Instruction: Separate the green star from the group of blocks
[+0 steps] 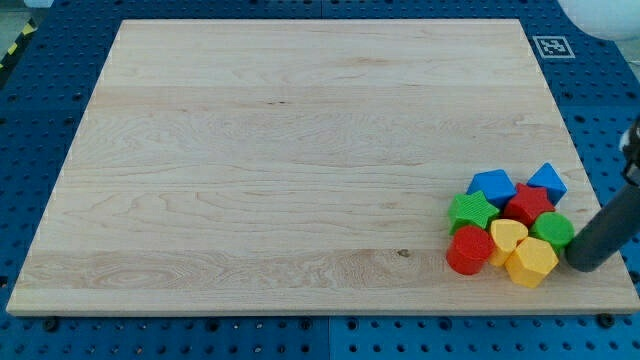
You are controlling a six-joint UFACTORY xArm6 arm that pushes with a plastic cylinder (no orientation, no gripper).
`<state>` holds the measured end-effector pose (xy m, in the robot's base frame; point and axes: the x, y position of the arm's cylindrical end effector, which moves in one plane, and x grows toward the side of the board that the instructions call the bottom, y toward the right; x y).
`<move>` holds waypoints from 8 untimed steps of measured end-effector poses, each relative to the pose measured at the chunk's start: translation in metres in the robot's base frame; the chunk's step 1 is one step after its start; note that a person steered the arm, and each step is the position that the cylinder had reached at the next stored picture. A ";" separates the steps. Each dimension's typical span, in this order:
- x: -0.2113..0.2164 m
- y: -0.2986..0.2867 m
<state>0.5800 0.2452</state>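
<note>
The green star (471, 211) lies on the wooden board (300, 150) at the view's lower right, at the left edge of a tight cluster of blocks. It touches a blue block (491, 185) above it, a red cylinder (467, 250) below it and a yellow heart (508, 238) to its lower right. A red block (528, 205), a blue triangle (547, 181), a green round block (552, 229) and a yellow hexagon (532, 262) complete the cluster. My tip (584, 262) is at the cluster's right side, just right of the green round block and yellow hexagon, far side from the star.
The board's right edge runs close to the cluster and my tip. A blue pegboard table (600, 120) surrounds the board. A black-and-white marker tag (552, 46) sits by the board's top right corner.
</note>
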 end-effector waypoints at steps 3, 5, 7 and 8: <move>-0.036 -0.070; -0.078 -0.124; -0.093 -0.145; -0.058 -0.145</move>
<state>0.5224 0.1003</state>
